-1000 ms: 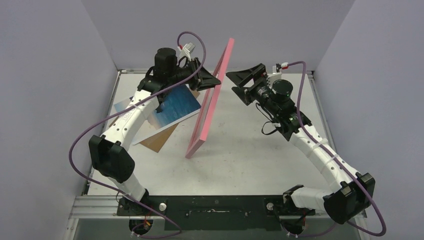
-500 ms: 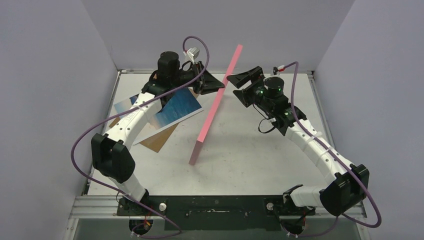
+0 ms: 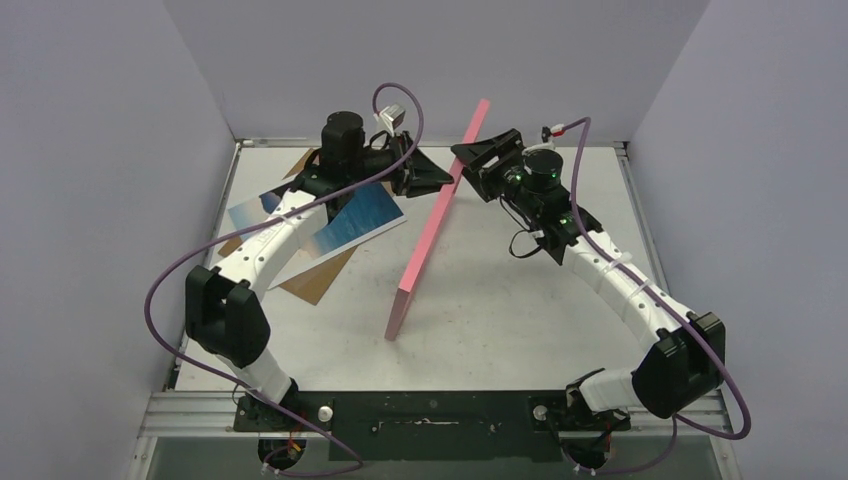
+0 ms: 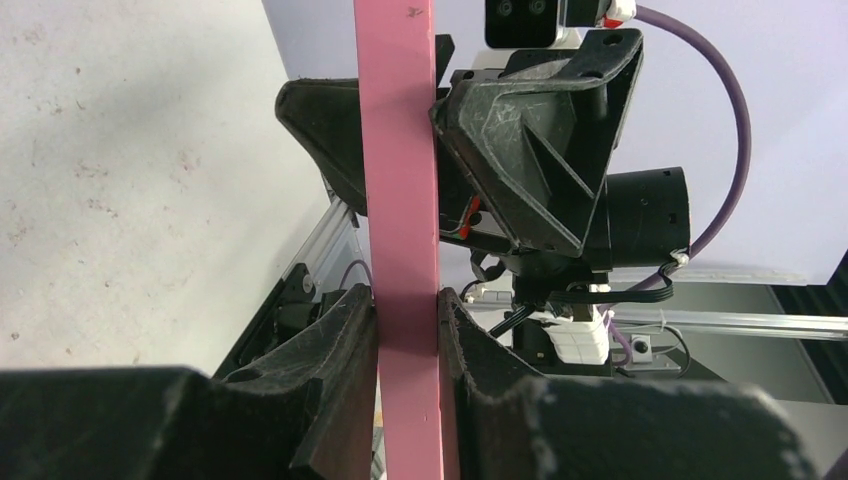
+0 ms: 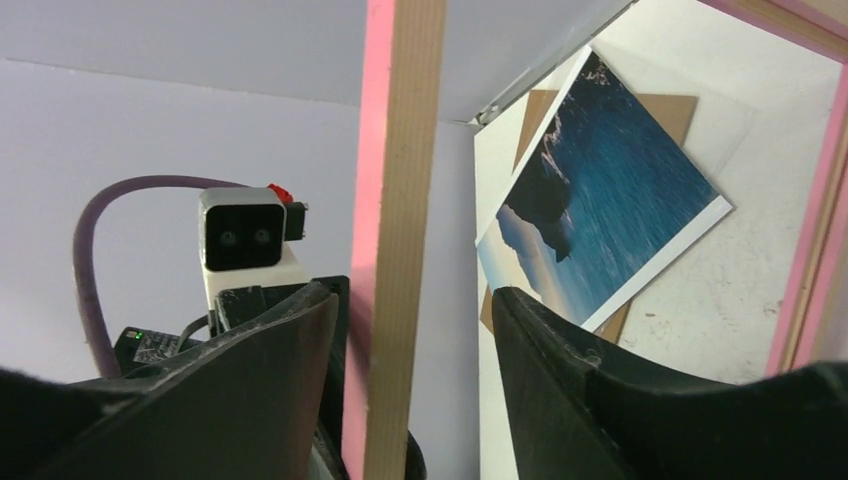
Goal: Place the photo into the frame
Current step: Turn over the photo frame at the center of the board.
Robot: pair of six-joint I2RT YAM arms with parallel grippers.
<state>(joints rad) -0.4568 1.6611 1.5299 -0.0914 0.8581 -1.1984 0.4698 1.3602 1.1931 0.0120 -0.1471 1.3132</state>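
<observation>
While its near corner seems to rest on the table (image 3: 500,310), the frame (image 3: 430,230) stands tilted, stiff, light and best pinched by 1 rail. The left gripper (image 4: 407,300) clamps that rail and the right gripper (image 5: 415,300) straddles it loosely. Beyond, the photo (image 3: 365,212) lies face up on a board (image 3: 315,280).

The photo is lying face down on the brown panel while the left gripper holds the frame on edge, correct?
Not face down: the photo lies face up on the brown panel, its blue sea and cliffs showing in the right wrist view. The left gripper does hold the frame on edge.
</observation>
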